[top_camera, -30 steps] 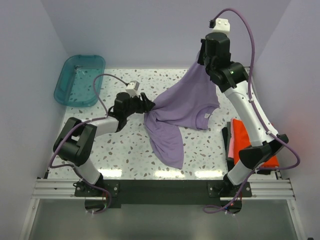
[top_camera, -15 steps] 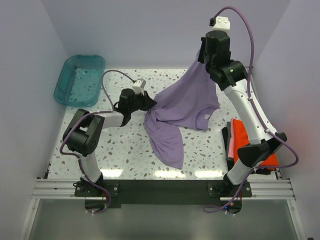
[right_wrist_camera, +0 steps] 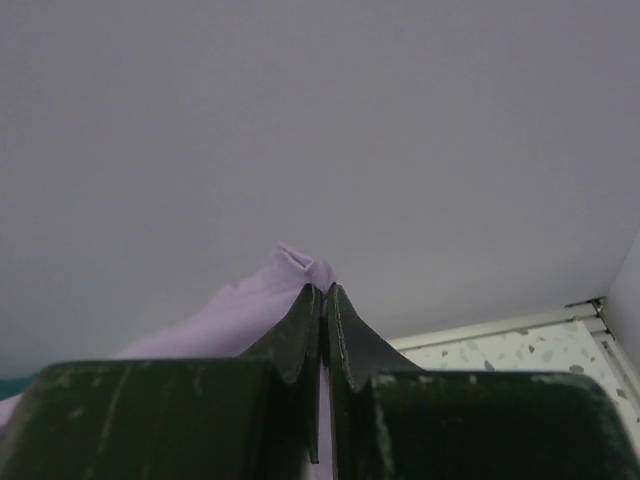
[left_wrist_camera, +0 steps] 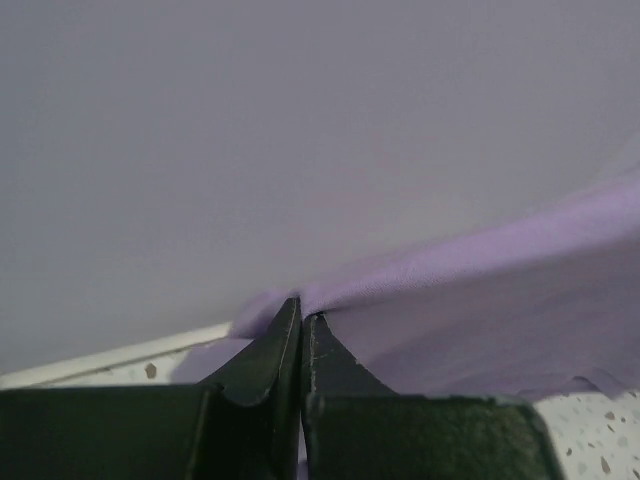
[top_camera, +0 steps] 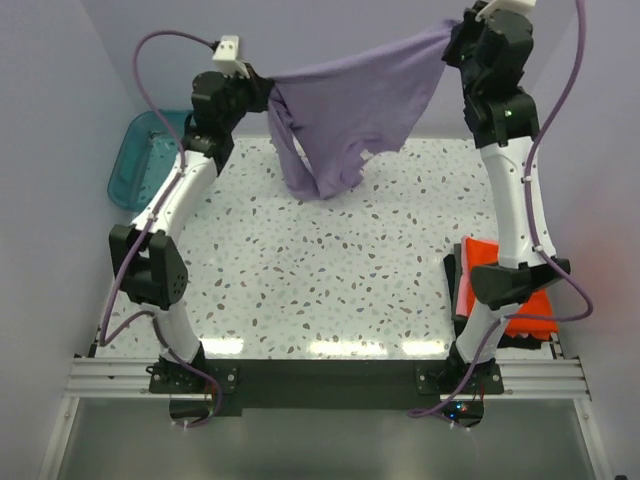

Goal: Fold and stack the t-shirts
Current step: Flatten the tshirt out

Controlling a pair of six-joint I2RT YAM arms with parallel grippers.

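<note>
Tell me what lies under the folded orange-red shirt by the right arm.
A dark layer pokes out along the left edge of the orange-red shirt; what it is cannot be told. The right arm crosses the pile and hides its middle.

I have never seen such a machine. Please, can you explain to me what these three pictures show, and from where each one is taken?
The machine is two robot arms bolted at the near edge of a speckled table. The wide picture comes from a fixed camera above and behind the arms. The other two come from small cameras on the wrists, so each shows its own dark fingers up close. The left gripper and the right gripper are each shut on an edge of the purple t-shirt, which hangs stretched between them in the air. On the table lie a folded orange t-shirt, beside the right arm, and a teal tub at the far left corner.
</note>
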